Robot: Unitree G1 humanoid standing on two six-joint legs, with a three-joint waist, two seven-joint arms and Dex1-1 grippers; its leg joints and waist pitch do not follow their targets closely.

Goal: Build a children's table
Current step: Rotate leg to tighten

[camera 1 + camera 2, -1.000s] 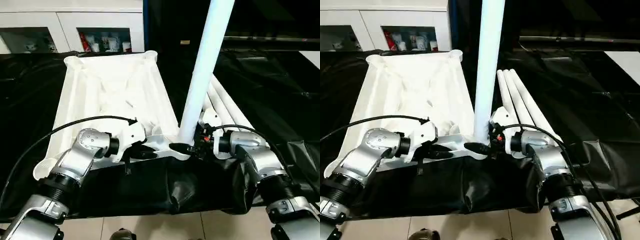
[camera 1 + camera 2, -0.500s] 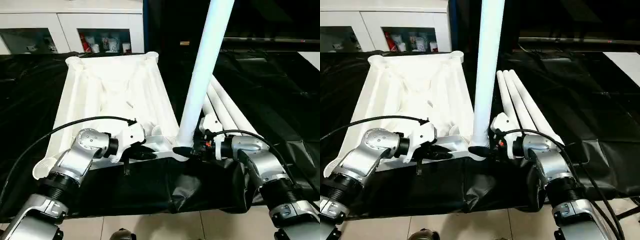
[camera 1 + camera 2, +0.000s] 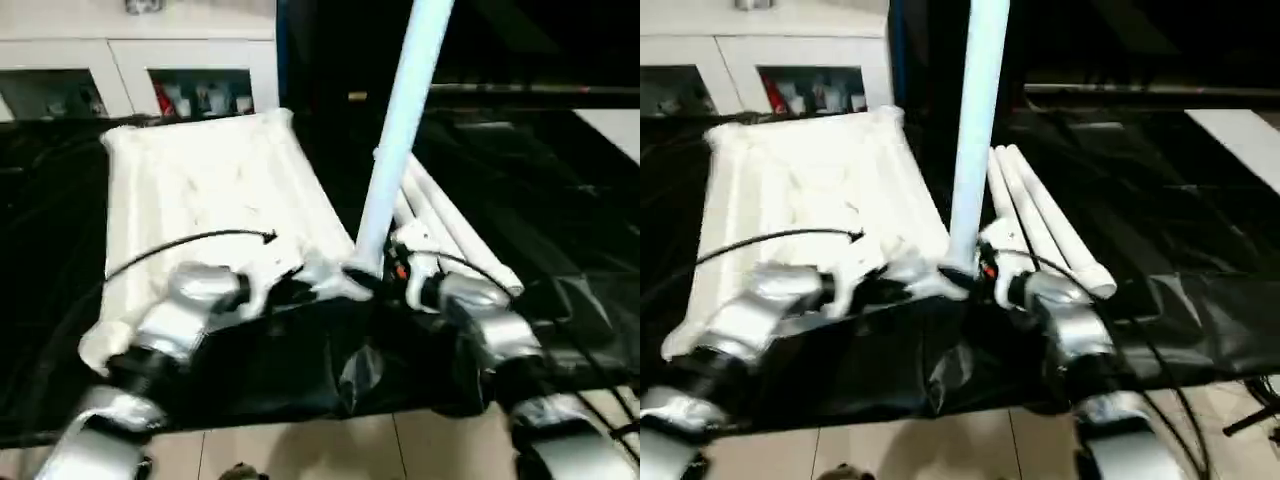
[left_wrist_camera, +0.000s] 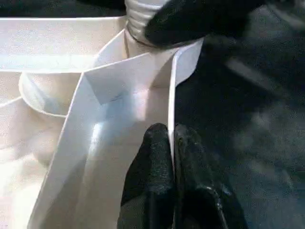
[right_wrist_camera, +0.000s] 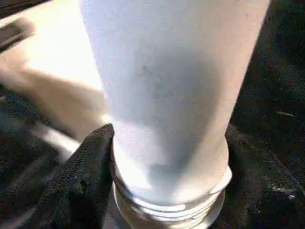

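Observation:
The children's table lies in parts on the black work table. Its white tabletop [image 3: 200,190] is turned underside up. One white leg [image 3: 400,130] stands upright in the near right corner socket, its threaded end [image 5: 167,200] at the socket mouth. My right gripper [image 3: 375,280] is shut on this leg just above the thread, a black finger [image 5: 81,181] pressed to its side. My left gripper [image 4: 171,143] is shut on the tabletop's thin rim wall [image 4: 170,95] beside that corner. Three more legs [image 3: 450,230] lie side by side to the right of the tabletop.
A white cabinet [image 3: 130,80] with glass doors stands behind the work table. The black cover [image 3: 560,170] is wrinkled and hangs over the near edge [image 3: 350,370]. Tiled floor [image 3: 300,450] shows below it.
The right gripper's fingers have closed in on the leg's base. The whole picture has shifted and tilted, so the camera moved. The left gripper keeps its hold on the rim.

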